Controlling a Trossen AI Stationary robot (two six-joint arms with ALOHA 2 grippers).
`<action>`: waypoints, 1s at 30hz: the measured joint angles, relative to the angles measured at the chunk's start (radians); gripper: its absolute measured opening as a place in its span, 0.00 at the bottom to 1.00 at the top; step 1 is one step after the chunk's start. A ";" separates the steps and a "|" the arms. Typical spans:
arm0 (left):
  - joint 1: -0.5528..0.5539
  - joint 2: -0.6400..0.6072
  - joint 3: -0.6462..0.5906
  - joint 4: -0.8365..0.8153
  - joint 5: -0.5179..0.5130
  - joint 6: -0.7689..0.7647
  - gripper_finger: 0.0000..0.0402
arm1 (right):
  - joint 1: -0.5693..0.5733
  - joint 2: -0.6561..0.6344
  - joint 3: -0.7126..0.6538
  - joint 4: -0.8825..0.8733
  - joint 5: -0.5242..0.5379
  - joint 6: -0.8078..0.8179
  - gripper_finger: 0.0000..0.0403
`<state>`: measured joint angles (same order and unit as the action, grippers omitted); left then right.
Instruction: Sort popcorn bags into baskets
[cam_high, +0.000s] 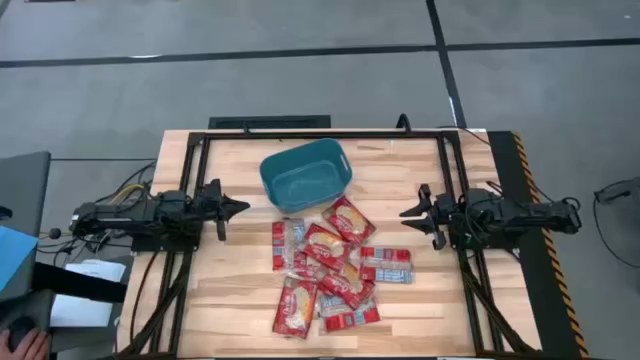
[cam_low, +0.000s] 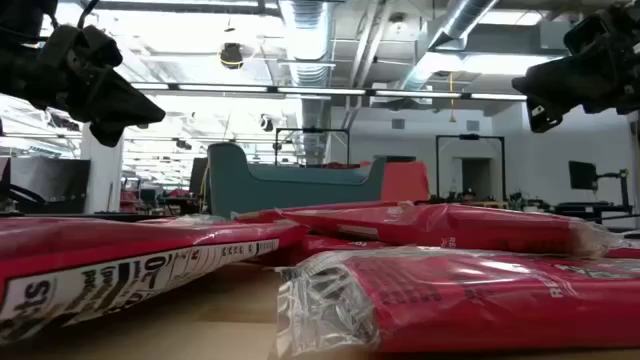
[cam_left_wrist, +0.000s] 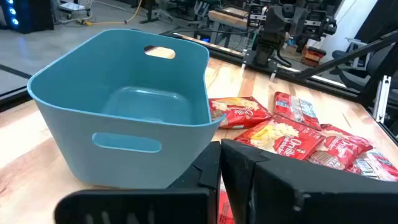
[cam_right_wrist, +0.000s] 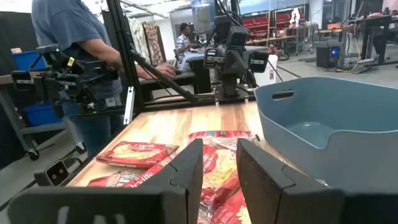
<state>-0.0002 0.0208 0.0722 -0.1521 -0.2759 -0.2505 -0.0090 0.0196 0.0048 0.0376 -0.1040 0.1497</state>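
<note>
Your left tool (cam_high: 236, 208) hovers shut and your right tool (cam_high: 412, 216) part open, both empty, near the counter's (cam_high: 230, 300) side edges. The popcorn bags (cam_high: 330, 265) lie heaped mid-counter, beside the basket (cam_high: 306, 174).

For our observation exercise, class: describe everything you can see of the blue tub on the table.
The tub is teal-blue, smooth plastic by its look, rectangular with rounded corners and a rolled rim. Slot handles are cut into its end walls. It stands upright and empty on the wooden table, turned slightly askew, at the far middle between the two arms. The nearest bag lies just off its corner; whether they touch is unclear. Neither tool touches it.
</note>
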 joint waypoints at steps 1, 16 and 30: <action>0.000 0.000 0.000 0.000 0.000 0.000 0.00 | 0.000 0.000 0.000 0.000 0.000 0.000 0.30; 0.000 0.000 0.000 0.000 0.000 0.000 0.00 | 0.000 0.000 0.000 0.000 0.000 0.000 0.31; 0.002 -0.016 0.000 0.002 0.001 0.000 0.00 | 0.000 0.000 0.000 0.000 0.000 0.000 0.31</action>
<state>0.0017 0.0049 0.0719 -0.1505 -0.2745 -0.2508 -0.0090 0.0193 0.0049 0.0376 -0.1041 0.1501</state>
